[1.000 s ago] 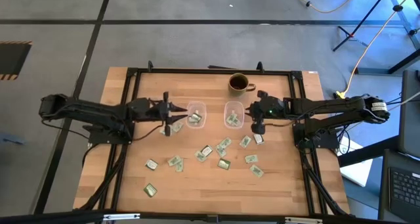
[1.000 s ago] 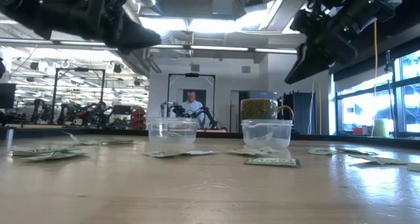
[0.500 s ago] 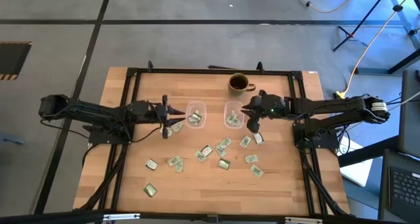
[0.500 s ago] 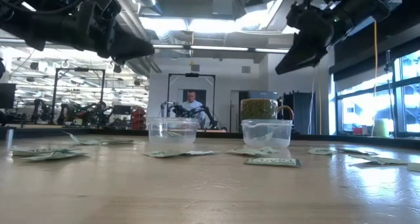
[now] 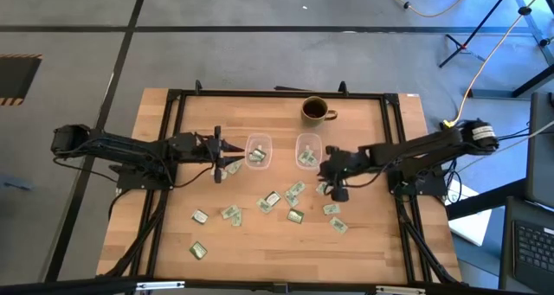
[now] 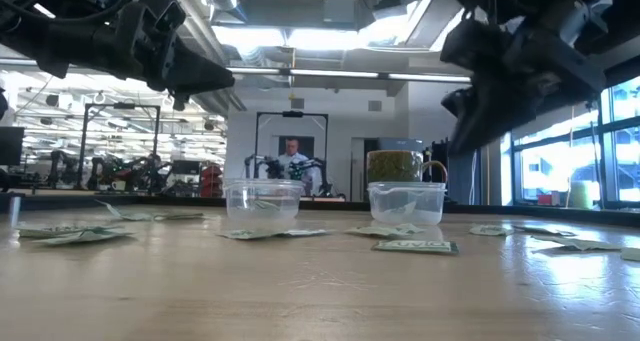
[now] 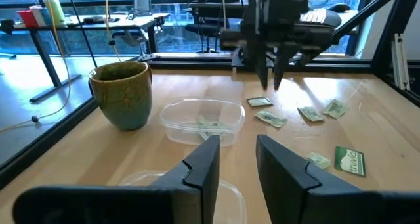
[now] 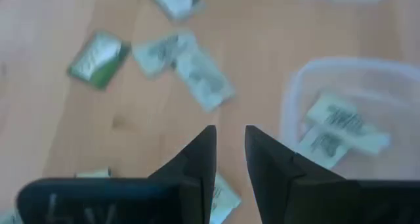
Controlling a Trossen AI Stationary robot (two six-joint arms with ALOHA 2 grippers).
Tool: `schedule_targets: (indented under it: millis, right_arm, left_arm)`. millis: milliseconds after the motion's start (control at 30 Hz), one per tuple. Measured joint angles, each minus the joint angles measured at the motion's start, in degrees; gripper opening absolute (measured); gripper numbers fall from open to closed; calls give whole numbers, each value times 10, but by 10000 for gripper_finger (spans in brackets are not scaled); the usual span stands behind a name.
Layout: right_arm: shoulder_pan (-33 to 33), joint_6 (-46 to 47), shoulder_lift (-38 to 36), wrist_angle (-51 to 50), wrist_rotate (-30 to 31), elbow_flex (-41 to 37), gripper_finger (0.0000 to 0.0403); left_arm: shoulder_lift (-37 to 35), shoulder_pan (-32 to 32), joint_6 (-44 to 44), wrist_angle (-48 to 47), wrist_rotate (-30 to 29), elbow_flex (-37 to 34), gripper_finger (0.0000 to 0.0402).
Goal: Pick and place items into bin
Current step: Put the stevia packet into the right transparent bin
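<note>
While a few packets (image 5: 257, 156) already lay in the two clear bins (image 5: 258, 150), most packets were scattered on the desk (image 5: 260, 243) beyond and beside the right jaws, so the task looked barely a quarter done. The right gripper (image 8: 230, 152) hovered over loose packets just beside the right bin (image 5: 308, 150), its jaws parted slightly and holding nothing. The left gripper (image 7: 236, 159) hung beside the left bin, jaws also released and empty, with the brown mug (image 7: 121, 92) farther ahead of them.

Bright overhead light, rt wrist blurred
</note>
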Motion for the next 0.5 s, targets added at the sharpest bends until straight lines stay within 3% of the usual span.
schedule_targets:
  millis: [500]
  right_arm:
    - [39,71,108,-26,27,0,40]
  left_arm:
    - [0,0,0,-11,0,0,95]
